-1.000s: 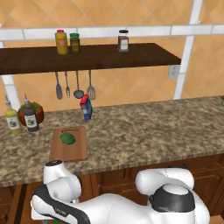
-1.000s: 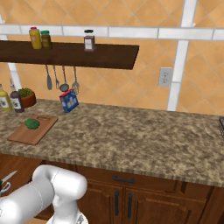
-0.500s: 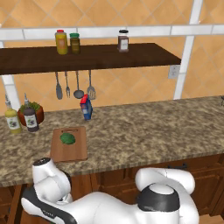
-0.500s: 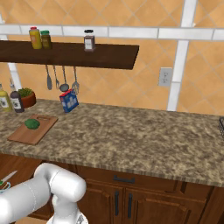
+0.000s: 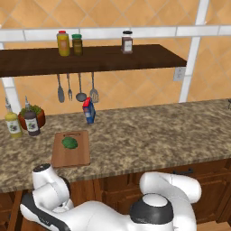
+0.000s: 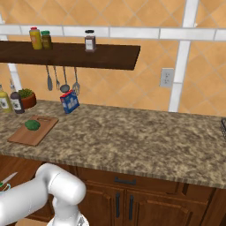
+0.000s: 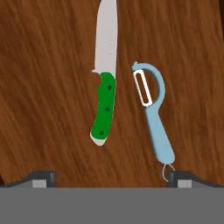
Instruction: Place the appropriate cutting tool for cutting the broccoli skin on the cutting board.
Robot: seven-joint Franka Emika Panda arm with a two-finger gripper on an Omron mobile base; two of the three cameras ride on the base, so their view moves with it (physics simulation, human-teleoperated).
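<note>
Two tools lie side by side on a dark wooden panel (image 7: 48, 87) in the hand view, directly ahead of the hand (image 7: 111, 177). The hand's two dark fingertips (image 7: 41, 177) sit at the lower left and lower right corners of that frame, spread wide apart with nothing between them. The knife (image 7: 105, 74) occupies the centre and upper centre of the frame: green handle toward the bottom, silvery blade running to the top edge. The light blue peeler (image 7: 154, 118) lies just beside it to the right, apart from it, with its loop head level with the top of the knife handle and its small ring near the right fingertip. In the left base view the white arm (image 5: 49, 189) bends down at the lower left of the frame, below the front edge of the speckled stone surface (image 5: 149, 140). The cutting board (image 5: 71, 149) rests on that surface at left of centre, with the broccoli (image 5: 69, 142) on its far half, near the slot. Behind the board, at the left edge, stand two bottles (image 5: 22, 122) and a potted plant (image 5: 32, 113); a blue carton (image 5: 89, 110) leans farther right. Four utensils (image 5: 76, 88) hang under the dark shelf (image 5: 90, 58), which carries three jars (image 5: 76, 43) in the upper part of the frame.
</note>
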